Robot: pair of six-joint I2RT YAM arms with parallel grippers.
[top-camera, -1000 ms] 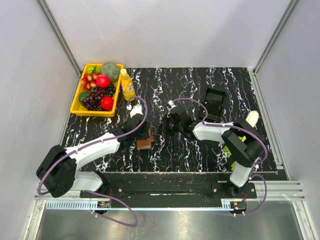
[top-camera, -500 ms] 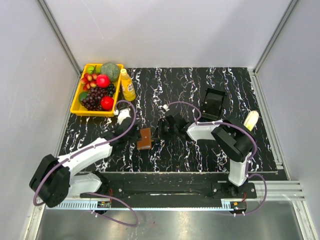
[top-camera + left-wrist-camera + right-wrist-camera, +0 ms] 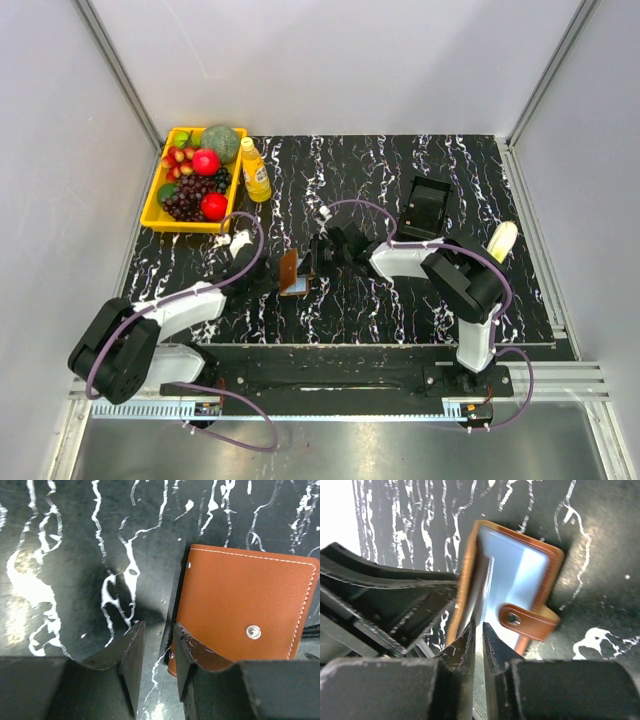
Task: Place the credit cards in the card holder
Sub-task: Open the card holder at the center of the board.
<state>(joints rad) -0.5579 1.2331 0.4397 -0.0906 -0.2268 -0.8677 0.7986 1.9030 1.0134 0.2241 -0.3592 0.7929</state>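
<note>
Black white-veined marble tabletop (image 3: 400,170) with the card holder (image 3: 290,272), grey walls (image 3: 350,60) around

A black tabletop (image 3: 380,160) veined with white carries a yellow tray (image 3: 188,227) of fruit at its far left corner, with a yellow bottle (image 3: 255,172) upright just beside it. A black box (image 3: 428,205) sits right of centre, a pale yellowish object (image 3: 502,240) near the right edge, and the brown card holder (image 3: 291,272) near the middle, partly open with one flap tipped up
</note>
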